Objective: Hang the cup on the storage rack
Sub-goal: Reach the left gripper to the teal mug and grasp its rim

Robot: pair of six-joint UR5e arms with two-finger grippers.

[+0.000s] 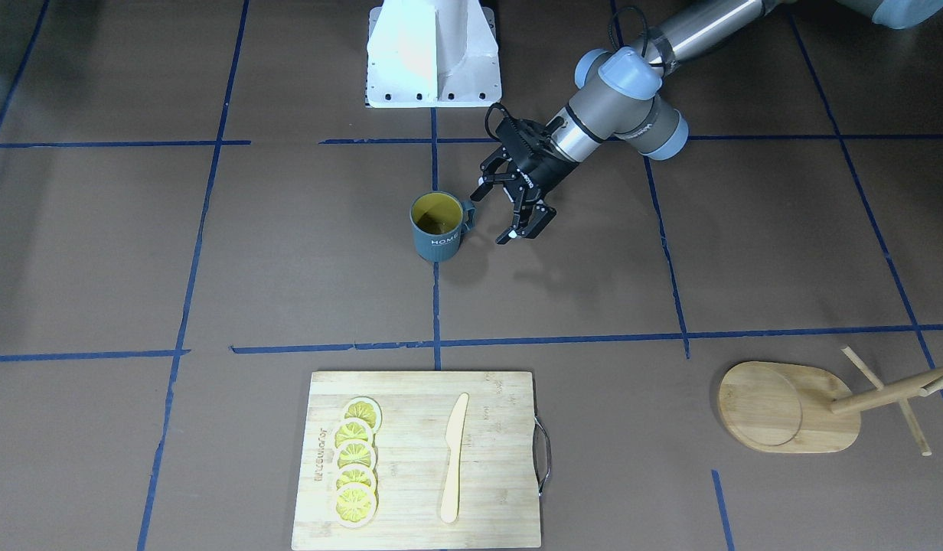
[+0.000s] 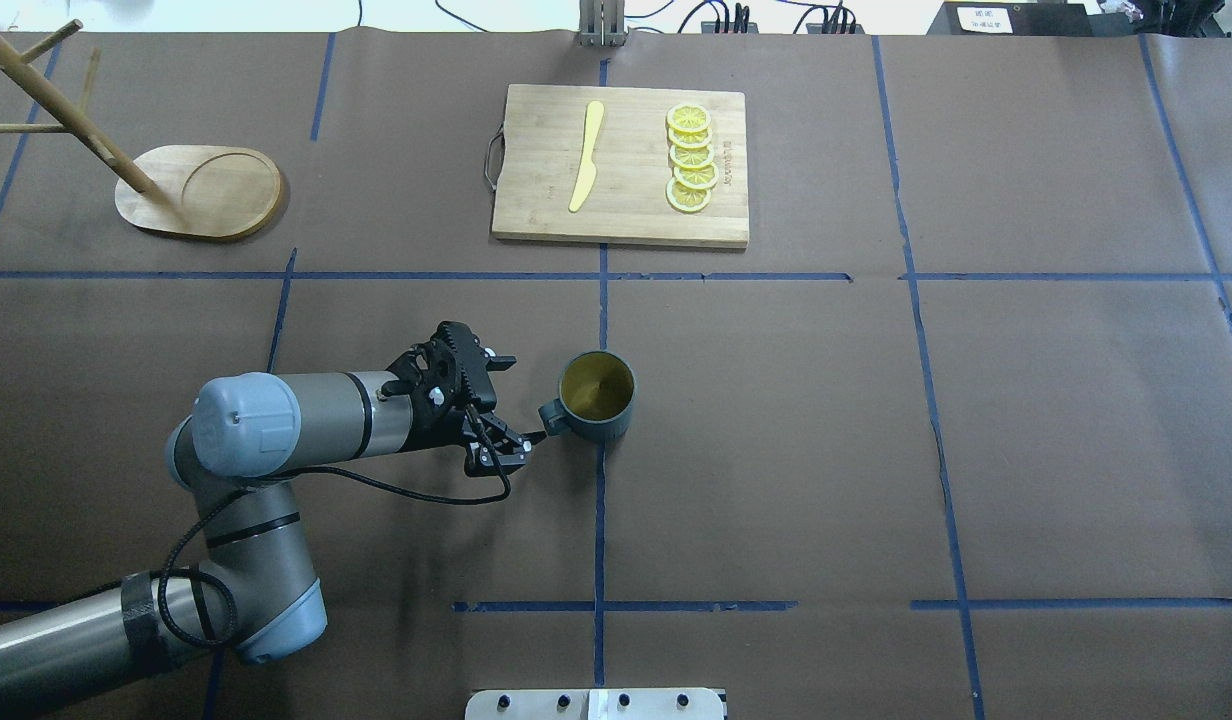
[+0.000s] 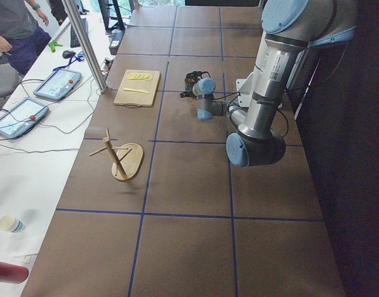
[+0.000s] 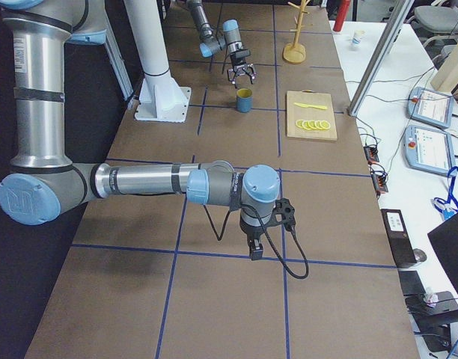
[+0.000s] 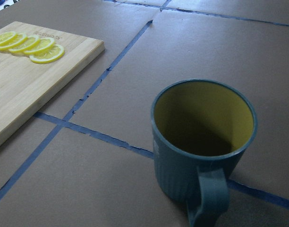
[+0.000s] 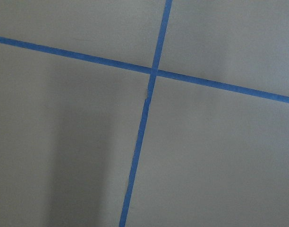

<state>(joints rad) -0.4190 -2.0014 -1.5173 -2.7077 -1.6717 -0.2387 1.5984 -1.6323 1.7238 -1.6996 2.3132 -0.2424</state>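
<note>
The cup point(image 1: 438, 229) is a dark blue-grey ribbed mug with a yellow inside and white "HOME" lettering. It stands upright mid-table; it also shows in the overhead view point(image 2: 596, 400). Its loop handle points toward my left gripper point(image 1: 496, 214), which is open and empty, with fingertips spread just beside the handle and not touching it. The left wrist view shows the cup point(image 5: 201, 156) close up, handle nearest the camera. The storage rack point(image 1: 785, 405), a light wooden mug tree, stands at the far left corner in the overhead view point(image 2: 211, 185). My right gripper point(image 4: 255, 250) hangs over bare table; it is empty, but I cannot tell whether it is open or closed.
A bamboo cutting board point(image 1: 494, 428) with a metal handle carries several lemon slices point(image 1: 355, 474) and a wooden knife point(image 1: 454, 459); it lies beyond the cup in the overhead view point(image 2: 631, 210). The white robot base point(image 1: 433, 53) stands behind the cup. Blue tape lines cross the brown table.
</note>
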